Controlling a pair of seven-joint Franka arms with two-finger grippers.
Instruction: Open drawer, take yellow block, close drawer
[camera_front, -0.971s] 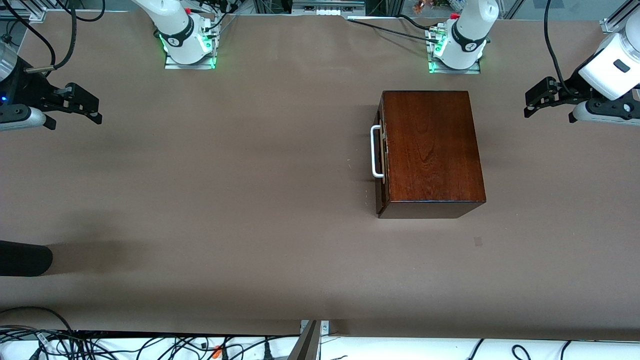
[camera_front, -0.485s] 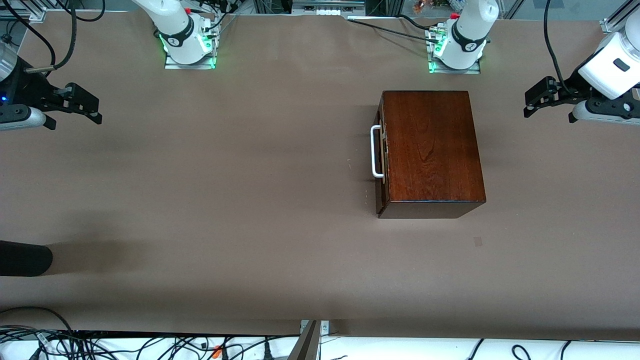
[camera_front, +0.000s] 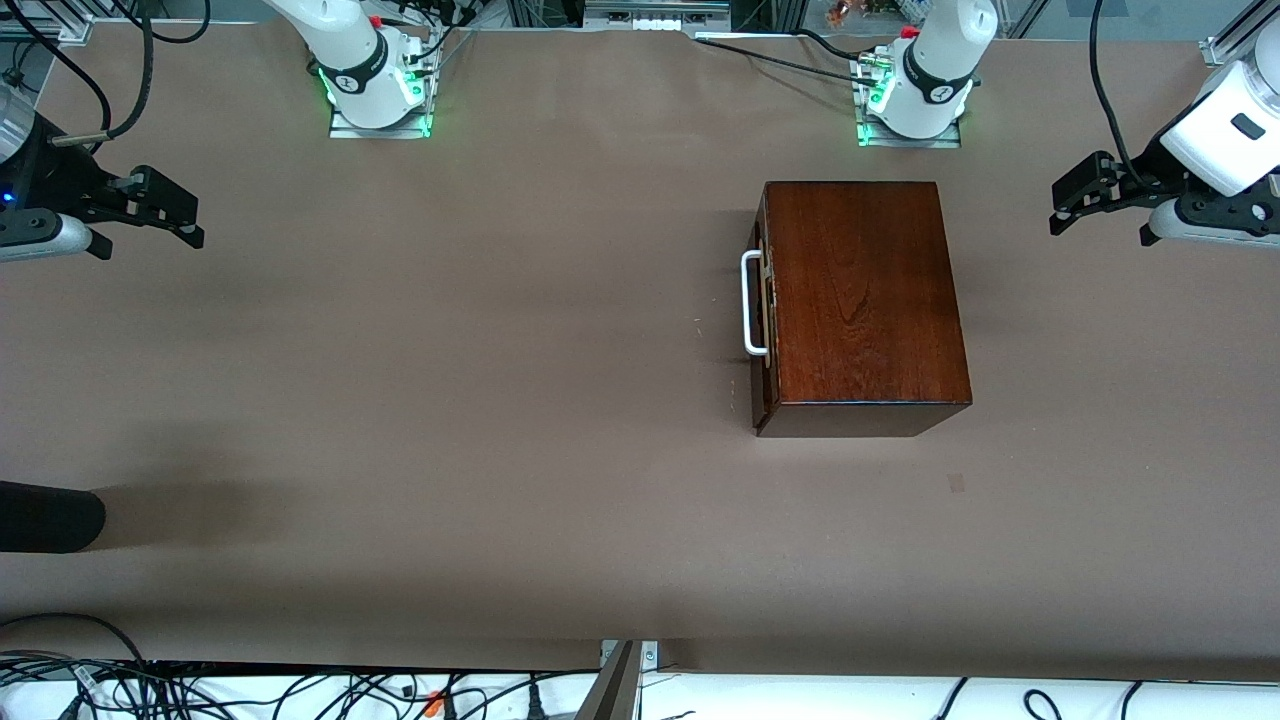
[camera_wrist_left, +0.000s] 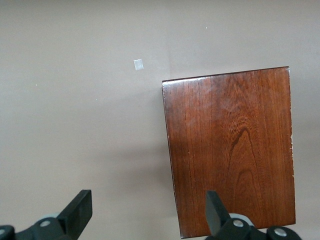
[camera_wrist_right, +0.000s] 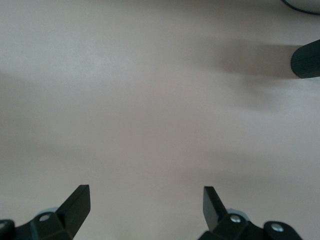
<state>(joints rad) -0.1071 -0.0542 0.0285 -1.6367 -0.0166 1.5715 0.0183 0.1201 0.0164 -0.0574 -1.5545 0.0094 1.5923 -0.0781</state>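
drawer (camera_front: 762, 310) shut, well apart from both empty, wide-open tools: left tool (camera_front: 1068, 205), right tool (camera_front: 175, 215).

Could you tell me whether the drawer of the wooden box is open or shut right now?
Shut. The drawer front sits flush with the wooden box, its white handle close against it, and no pale interior shows.

Drawer (camera_front: 762, 310) shut, white handle (camera_front: 750, 303) facing right arm's end.
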